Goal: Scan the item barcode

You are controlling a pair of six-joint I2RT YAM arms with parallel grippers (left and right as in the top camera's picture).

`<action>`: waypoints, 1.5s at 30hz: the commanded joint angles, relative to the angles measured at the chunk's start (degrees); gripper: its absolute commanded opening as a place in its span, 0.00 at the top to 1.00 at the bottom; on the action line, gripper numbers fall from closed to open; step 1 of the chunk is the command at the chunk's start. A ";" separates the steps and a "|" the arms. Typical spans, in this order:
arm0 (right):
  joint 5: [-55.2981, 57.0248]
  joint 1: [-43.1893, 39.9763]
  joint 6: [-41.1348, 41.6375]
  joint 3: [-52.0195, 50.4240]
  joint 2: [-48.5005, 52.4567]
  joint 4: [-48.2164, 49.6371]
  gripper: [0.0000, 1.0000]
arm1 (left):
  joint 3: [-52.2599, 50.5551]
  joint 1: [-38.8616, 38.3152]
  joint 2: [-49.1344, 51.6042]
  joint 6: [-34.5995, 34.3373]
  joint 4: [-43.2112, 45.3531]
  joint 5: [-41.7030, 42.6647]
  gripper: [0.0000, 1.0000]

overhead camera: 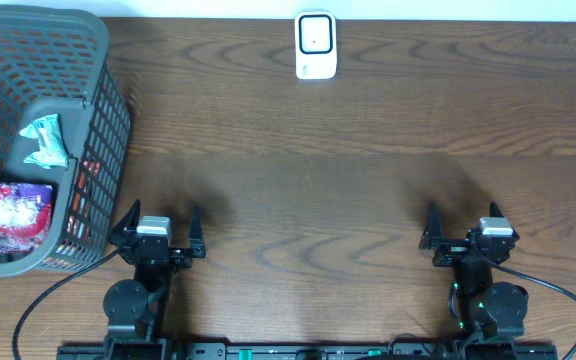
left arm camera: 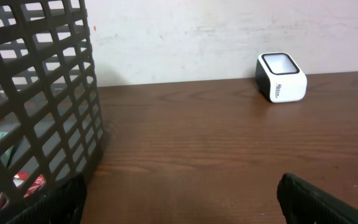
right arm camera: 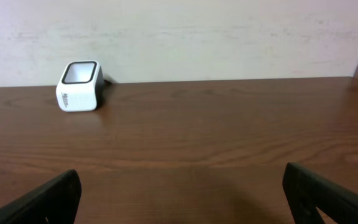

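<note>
Leftward basket [overhead camera: 114, 120], scanner [overhead camera: 316, 45] far edge — tabletop [overhead camera: 298, 170] between

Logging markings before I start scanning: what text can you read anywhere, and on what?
Scanner, side label: dark print, too blurred to read.
Red pouch: printing too small to read.
Teal-and-white packet: nothing legible.
No text can be quoted from any view.

**Basket, desk and wall**

On my left, a dark grey lattice basket [overhead camera: 108, 140] stands along the desk's [overhead camera: 348, 190] left edge and reaches its far corner. The desk is dark brown wood with a wavy grain. A pale, faintly scuffed wall [right arm camera: 197, 37] rises behind its far edge.
</note>
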 commanded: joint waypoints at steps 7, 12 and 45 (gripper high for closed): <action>0.11 0.02 0.59 -0.07 -0.04 -0.22 0.01 | -0.48 0.24 -0.31 0.76 -2.40 2.64 0.02; 0.11 0.02 0.59 -0.07 -0.04 -0.22 0.01 | -0.48 0.24 -0.31 0.76 -2.40 2.64 0.02; 0.09 0.02 0.59 -0.07 -0.04 -0.22 0.01 | 75.93 0.24 51.12 3.41 -25.35 16.79 0.02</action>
